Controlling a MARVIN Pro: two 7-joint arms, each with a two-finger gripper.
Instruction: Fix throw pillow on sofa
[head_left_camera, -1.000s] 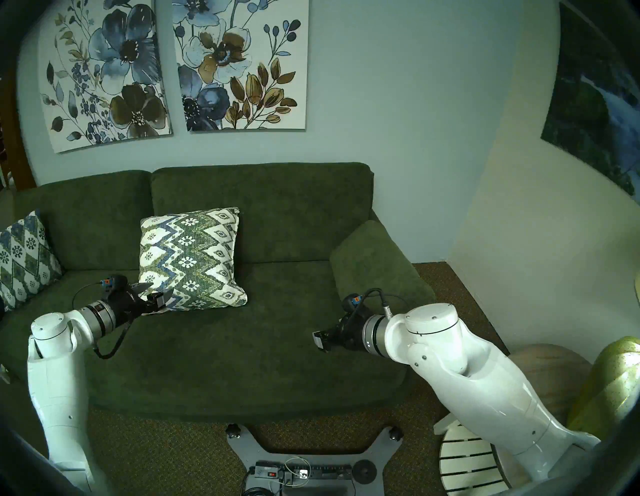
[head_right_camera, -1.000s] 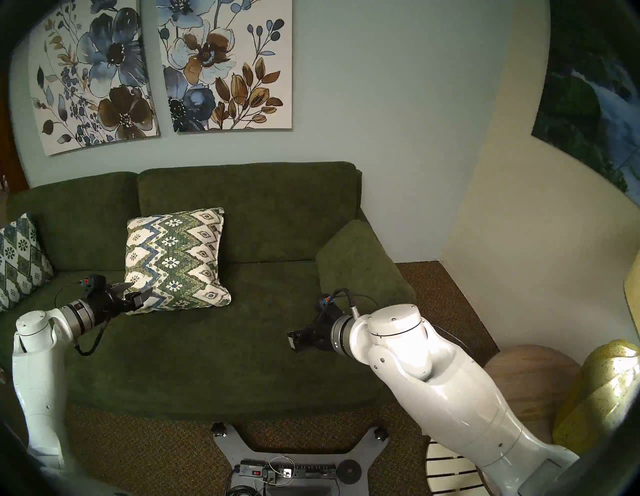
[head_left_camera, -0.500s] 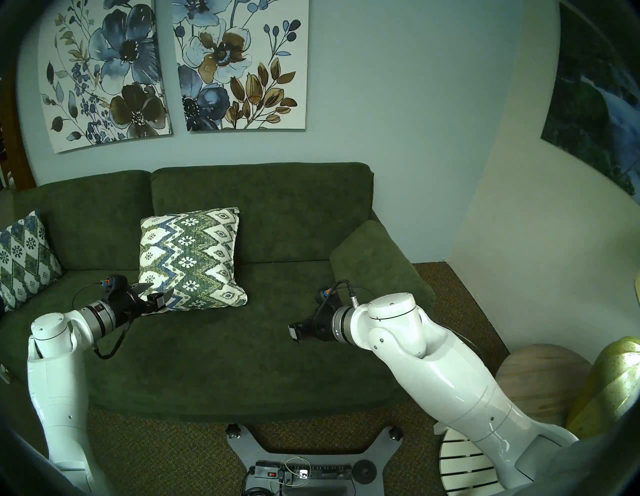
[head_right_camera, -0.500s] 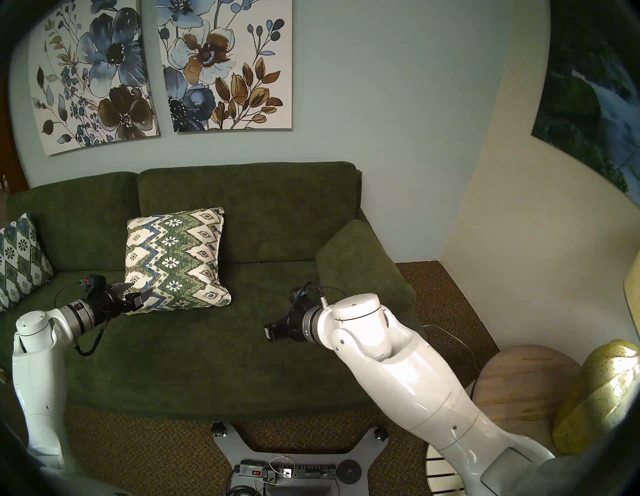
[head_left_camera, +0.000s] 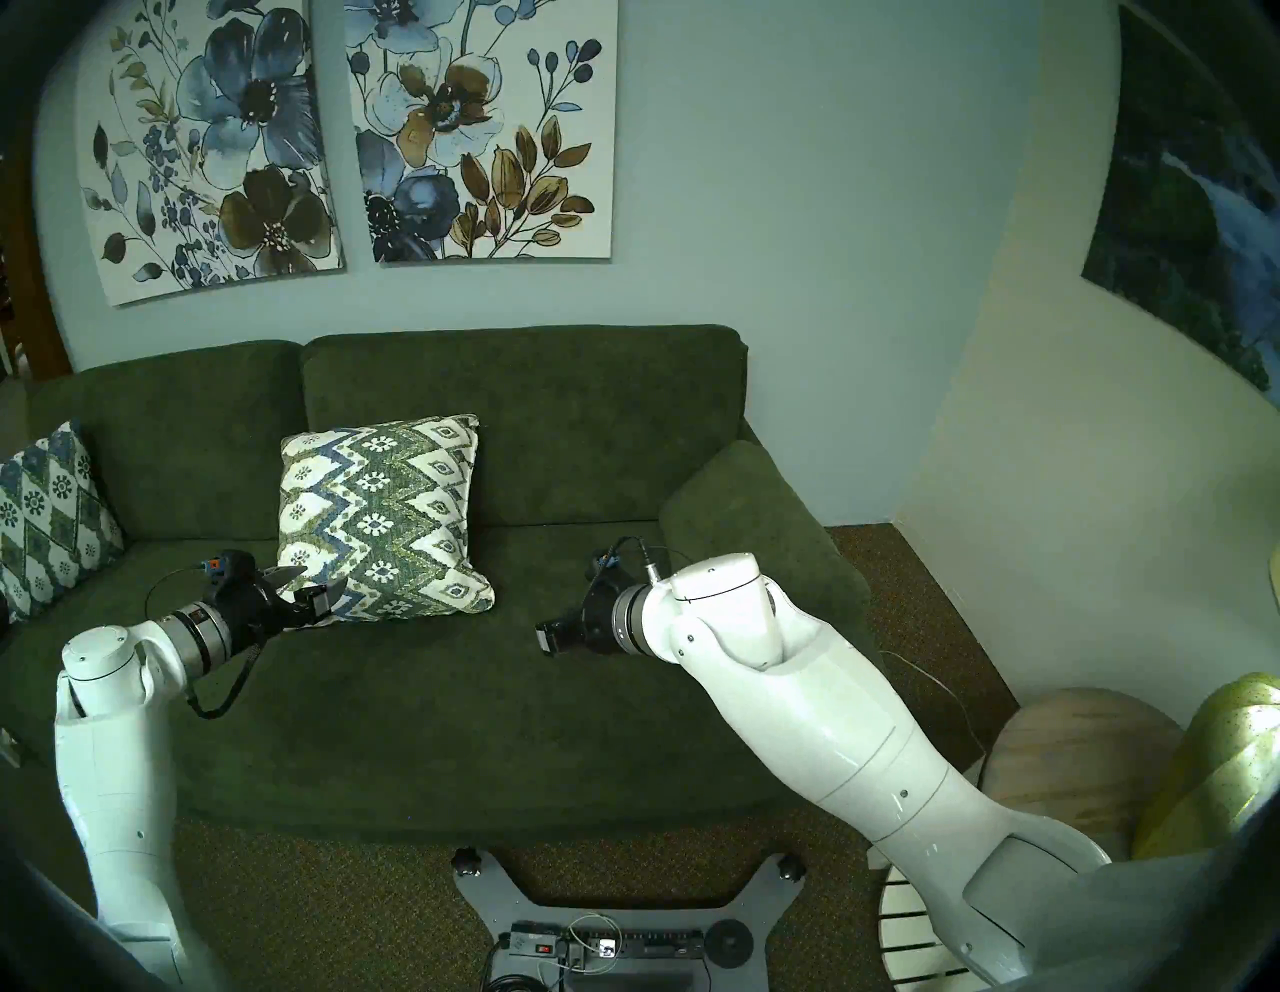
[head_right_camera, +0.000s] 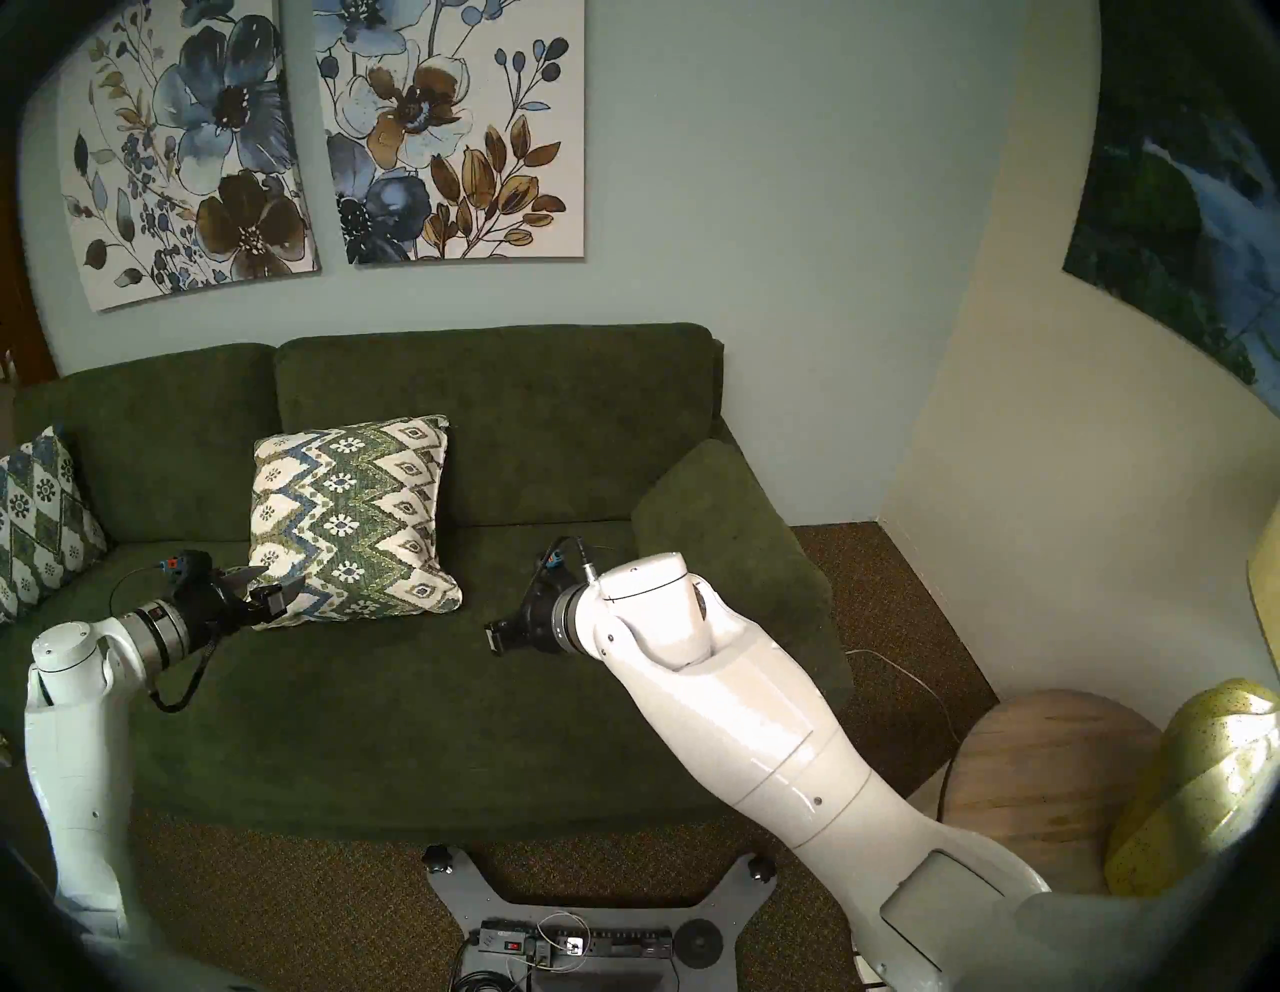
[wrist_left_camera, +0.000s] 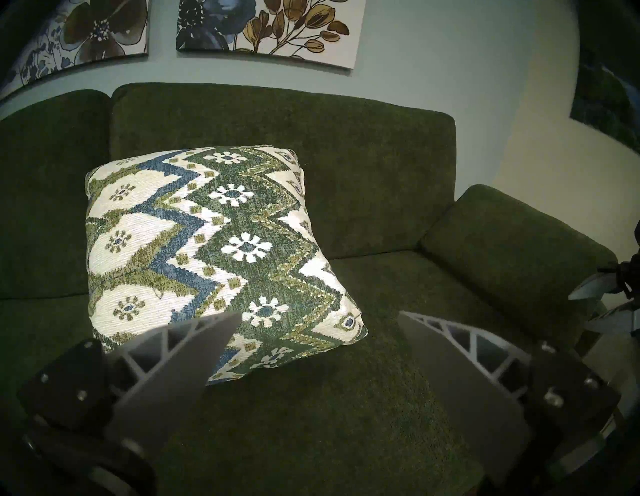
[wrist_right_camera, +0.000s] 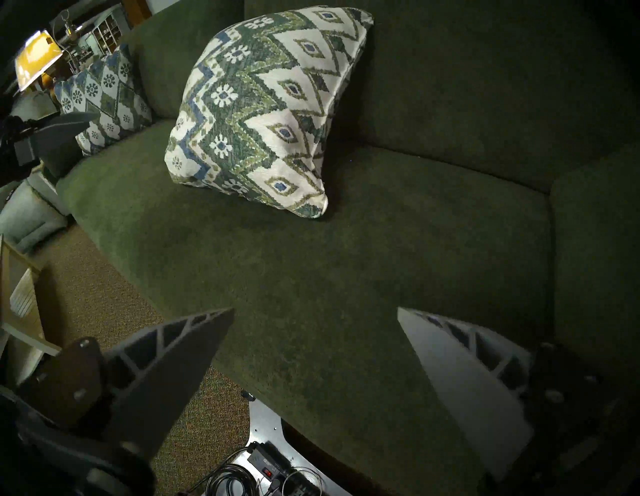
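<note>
1. Nearest, over the seat's front edge, right gripper (head_left_camera: 547, 637) hung wide open, empty.
2. At the throw pillow (head_left_camera: 379, 516)'s near-left corner, left gripper (head_left_camera: 315, 585) gaped, holding nothing.
3. Pillow leaned mid-sofa (head_left_camera: 526, 409) against the backrest; best pinched at opposite edges together.
4. No legible writing.

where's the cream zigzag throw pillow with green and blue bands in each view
Head stereo left: cream zigzag throw pillow left of centre.
Head stereo right: left of centre.
Left wrist: centre-left.
Right wrist: upper centre.
Shared landmark: dark green plush sofa beneath and behind it.
</note>
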